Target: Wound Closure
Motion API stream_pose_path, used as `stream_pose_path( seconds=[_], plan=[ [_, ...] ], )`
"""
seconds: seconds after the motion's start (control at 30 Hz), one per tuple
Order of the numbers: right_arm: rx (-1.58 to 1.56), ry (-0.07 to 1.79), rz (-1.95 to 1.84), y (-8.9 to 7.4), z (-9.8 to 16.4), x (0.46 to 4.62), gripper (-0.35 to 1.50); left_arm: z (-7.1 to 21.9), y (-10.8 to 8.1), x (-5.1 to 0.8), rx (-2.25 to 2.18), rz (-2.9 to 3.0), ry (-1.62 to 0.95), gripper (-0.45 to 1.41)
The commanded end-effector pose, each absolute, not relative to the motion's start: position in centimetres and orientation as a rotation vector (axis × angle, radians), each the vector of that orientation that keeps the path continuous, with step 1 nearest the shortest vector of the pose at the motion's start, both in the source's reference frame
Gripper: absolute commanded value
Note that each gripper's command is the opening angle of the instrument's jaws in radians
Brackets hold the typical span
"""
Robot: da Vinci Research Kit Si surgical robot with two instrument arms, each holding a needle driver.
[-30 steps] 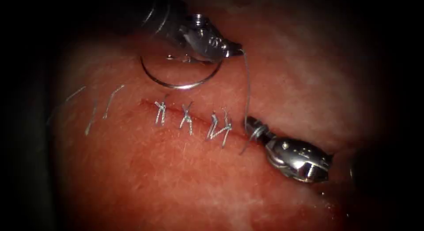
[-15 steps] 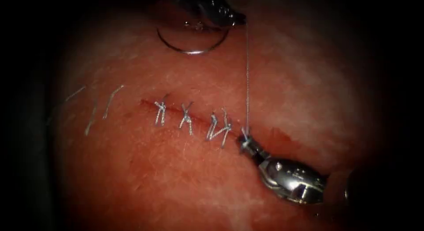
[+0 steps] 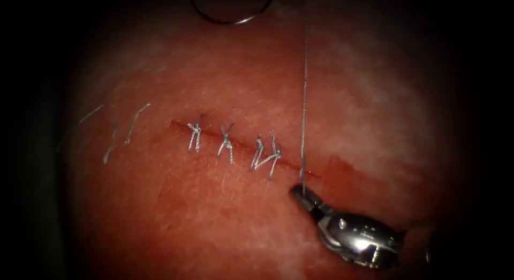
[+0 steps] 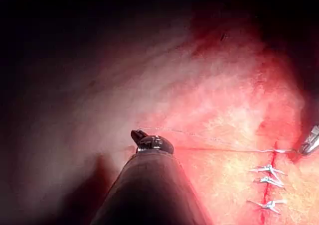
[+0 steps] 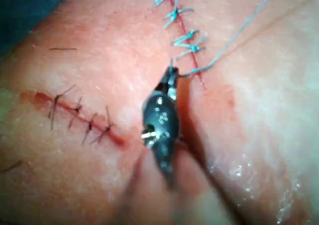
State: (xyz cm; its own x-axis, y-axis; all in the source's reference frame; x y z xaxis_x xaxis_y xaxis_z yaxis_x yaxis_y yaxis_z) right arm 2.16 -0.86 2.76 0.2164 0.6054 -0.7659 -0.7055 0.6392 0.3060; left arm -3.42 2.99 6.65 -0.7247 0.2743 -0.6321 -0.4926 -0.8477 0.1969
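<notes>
The tissue (image 3: 375, 98) has a slanting cut (image 3: 243, 146) crossed by finished stitches (image 3: 226, 142). My right tool (image 3: 303, 194) lies just in front of the cut's right end, shut on the thread's short end. From there the thread (image 3: 304, 98) rises taut and straight, out past the picture's upper edge. The curved needle (image 3: 230, 19) hangs free of the tissue behind the cut, with just the bottom of its arc in sight. In the left wrist view my left tool (image 4: 138, 135) is shut on the thread (image 4: 224, 149), which stretches to the cut (image 4: 273, 158) and the right tool (image 4: 311, 145).
Cut ends of thread (image 3: 126, 131) lie on the tissue to the left of the cut. The right wrist view also shows an older cut closed with dark stitches (image 5: 82, 118) and a blue cloth (image 5: 30, 6) beyond the tissue's edge.
My left tool has risen out of the endoscope view, taking the needle up and drawing the thread taut. The loops slid off my right tool's jaws as it drew back toward the front.
</notes>
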Motion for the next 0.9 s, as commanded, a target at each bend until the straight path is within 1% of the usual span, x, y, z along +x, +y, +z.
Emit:
stream_pose_path(
  seconds=[0.03,0.23,0.57,0.9],
  plan=[
    [-0.109,1.005,0.894,-1.06,2.78,2.23,-0.35,6.72,2.94,-3.47,-0.848,2.536,0.493,-0.45],
    [-0.123,1.041,0.781,-1.2,2.83,2.31,-0.35,6.76,3.09,-3.43,-0.858,2.526,0.538,-0.45],
    [-0.098,1.009,0.701,-1.67,2.96,2.41,-0.35,6.81,3.25,-3.38,-0.858,2.518,0.547,-0.45],
    [-0.084,1.015,0.674,-1.65,2.91,2.44,-0.35,6.78,3.17,-3.35,-0.845,2.52,0.549,-0.45]
  ],
)
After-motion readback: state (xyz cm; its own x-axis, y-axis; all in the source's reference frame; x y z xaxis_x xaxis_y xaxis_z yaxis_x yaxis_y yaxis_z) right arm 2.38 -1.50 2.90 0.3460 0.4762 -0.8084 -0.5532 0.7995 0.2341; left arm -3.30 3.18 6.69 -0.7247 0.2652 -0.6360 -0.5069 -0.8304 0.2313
